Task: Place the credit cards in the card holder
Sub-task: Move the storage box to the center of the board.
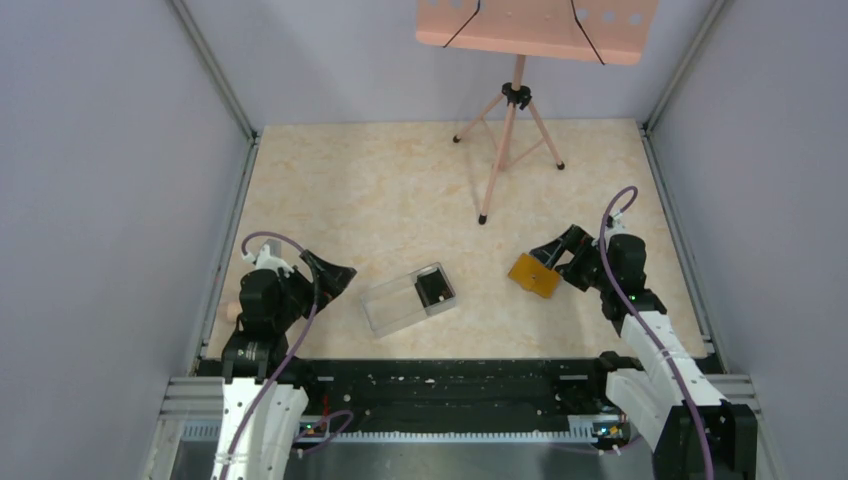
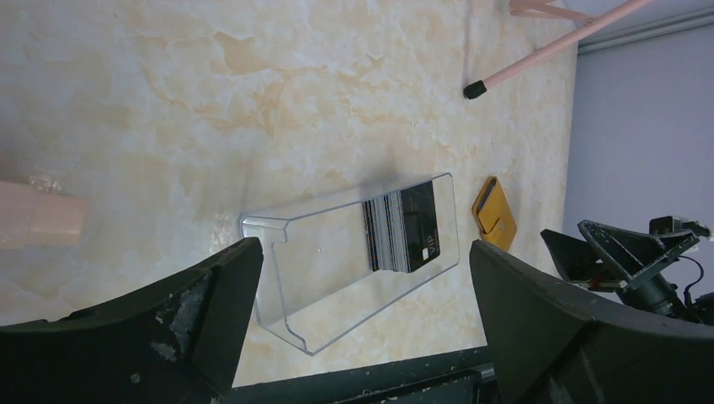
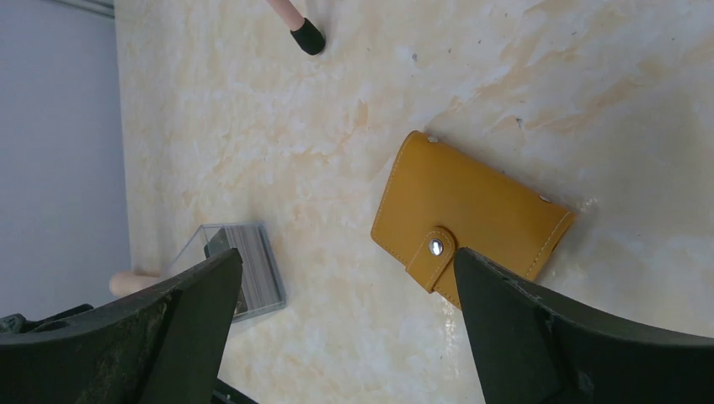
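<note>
Both tools idle, nothing held. Left tool (image 2: 360, 261): jaws wide apart, aimed at the clear box (image 2: 337, 261). Right tool (image 3: 347, 268): jaws wide apart, over the card holder (image 3: 467, 223). One finger overlaps its edge by the clasp tab (image 3: 435, 252); can't tell if it's touching.

Locations: credit cards (image 2: 402, 229) are stacked tight and flat at the box end nearest the holder. Holder lies flat on the worktop (image 1: 380, 190), right of the box and apart from it. It's folded shut, tab snapped on its stud.

Handling, my read:
- Cards: thin, stiff, v. light, prob slick. The tight pack makes taking one at a time hard. Pinch across the side edges, not the faces.
- Box: light clear plastic, likely to skid or tip if nudged. Walls limit side access to the cards.
- Holder: soft leather-like, light, will slide. Needs the tab popped and the flap held open, so prob a 2-arm job: one pins the body by its long edges, the other lifts the tab.

Surface: beige marbled worktop, looks smooth and low-friction, so expect things to skate.

Room: grey walls on three sides. Pink tripod stand (image 1: 512, 130) at the far side, feet well clear of the work. Small pink peg (image 1: 231, 310) near the left arm.
</note>
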Action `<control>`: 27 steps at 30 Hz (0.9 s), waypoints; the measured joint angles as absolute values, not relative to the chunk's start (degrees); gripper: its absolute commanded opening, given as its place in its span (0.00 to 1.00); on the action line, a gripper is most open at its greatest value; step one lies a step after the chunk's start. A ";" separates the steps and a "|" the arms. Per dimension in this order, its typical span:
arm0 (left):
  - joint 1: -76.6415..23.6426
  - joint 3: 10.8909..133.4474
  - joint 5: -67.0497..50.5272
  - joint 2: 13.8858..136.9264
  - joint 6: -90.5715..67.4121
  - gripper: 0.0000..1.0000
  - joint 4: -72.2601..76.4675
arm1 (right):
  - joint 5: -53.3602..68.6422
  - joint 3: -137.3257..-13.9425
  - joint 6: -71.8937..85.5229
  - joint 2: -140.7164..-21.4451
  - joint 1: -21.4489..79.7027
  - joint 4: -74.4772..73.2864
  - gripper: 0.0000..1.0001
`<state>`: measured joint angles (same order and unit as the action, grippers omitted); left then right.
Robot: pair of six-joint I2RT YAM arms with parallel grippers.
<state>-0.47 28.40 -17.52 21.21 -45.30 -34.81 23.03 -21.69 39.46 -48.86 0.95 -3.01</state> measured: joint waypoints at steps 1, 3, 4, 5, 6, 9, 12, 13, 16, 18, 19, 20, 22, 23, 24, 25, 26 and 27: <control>-0.47 28.40 -17.61 21.28 -45.32 0.99 -34.81 | 23.03 -21.69 39.44 -48.86 0.95 -3.01 0.96; -0.47 28.38 -18.24 21.28 -45.32 0.99 -34.70 | 23.03 -21.69 39.44 -48.86 0.95 -3.01 0.96; -0.47 28.38 -18.70 21.28 -45.32 0.99 -34.54 | 23.03 -21.69 39.46 -48.88 0.95 -3.01 0.96; -0.47 28.38 -19.16 21.28 -45.30 0.99 -34.37 | 23.03 -21.69 39.44 -48.88 0.95 -3.01 0.96; -0.47 28.32 -19.97 21.28 -45.32 0.99 -33.98 | 23.03 -21.67 39.46 -48.88 0.95 -3.01 0.96; -0.47 28.08 -21.67 21.61 -45.30 0.98 -33.12 | 23.03 -21.65 39.44 -48.95 0.95 -3.01 0.96; -0.47 27.83 -22.76 22.46 -45.25 0.96 -32.99 | 23.03 -21.63 39.44 -49.15 0.95 -3.01 0.96; -0.47 27.77 -23.11 22.79 -45.23 0.96 -33.01 | 23.03 -21.61 39.44 -49.19 0.95 -3.03 0.96; -0.47 27.44 -23.73 23.68 -45.08 0.93 -33.12 | 23.03 -21.39 39.44 -49.19 0.95 -3.05 0.96; -0.47 27.18 -24.23 24.80 -45.15 0.88 -33.26 | 23.05 -21.39 39.44 -49.21 0.95 -2.98 0.96; -0.47 26.92 -24.53 25.52 -45.32 0.86 -33.32 | 23.05 -21.39 39.44 -49.21 0.95 -2.98 0.96; -0.47 26.63 -24.71 26.33 -45.47 0.83 -33.47 | 23.03 -21.39 39.44 -49.21 0.95 -3.03 0.96; -0.47 26.20 -24.95 28.40 -45.87 0.79 -33.80 | 23.05 -21.39 39.44 -49.21 0.95 -2.98 0.96; -0.47 26.06 -24.97 29.98 -46.11 0.78 -34.20 | 23.03 -21.39 39.44 -49.23 0.95 -2.98 0.96; -0.47 26.02 -24.91 31.07 -46.35 0.77 -34.48 | 23.03 -21.39 39.44 -49.30 0.95 -2.98 0.96; -0.47 26.02 -24.73 32.42 -46.35 0.76 -34.85 | 23.05 -21.39 39.44 -49.39 0.95 -2.98 0.96; -0.47 26.02 -24.56 33.71 -46.37 0.74 -35.16 | 23.05 -21.39 39.44 -49.52 0.95 -2.98 0.96; -0.49 26.02 -24.43 34.81 -46.37 0.72 -35.38 | 23.05 -21.39 39.44 -49.67 0.95 -3.03 0.96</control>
